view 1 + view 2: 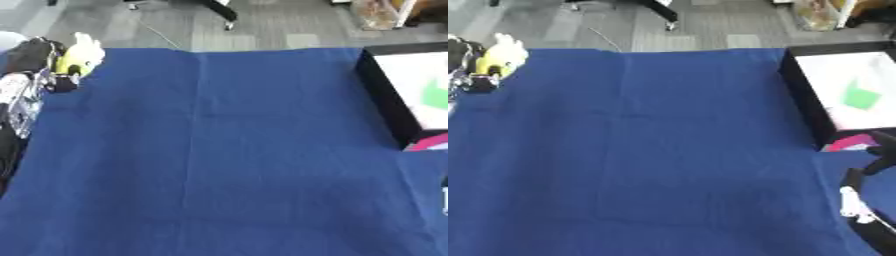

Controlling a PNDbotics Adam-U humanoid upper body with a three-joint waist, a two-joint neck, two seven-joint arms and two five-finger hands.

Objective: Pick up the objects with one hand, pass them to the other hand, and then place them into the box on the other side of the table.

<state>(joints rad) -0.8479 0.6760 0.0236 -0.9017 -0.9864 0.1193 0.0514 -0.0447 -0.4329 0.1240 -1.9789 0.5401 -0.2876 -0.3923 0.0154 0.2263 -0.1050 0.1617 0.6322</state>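
Left hand [31, 55]: at ten o'clock, over the desk's far-left edge — fingers curled round a yellow object [80, 56].
Right hand [874, 200]: at four o'clock, dark fingers and a white wrist part showing; cannot tell how far open.
Box [800, 102]: at two o'clock, black-walled, white inside, a green piece [861, 96] in it.
Desk [219, 150]: blue cloth — the whole middle lies bare.

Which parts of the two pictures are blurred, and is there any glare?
Left eye view: the left hand with the yellow object is smeared; the box interior looks washed out. Right eye view: the box's green item is soft-edged, and the right hand is blurred.
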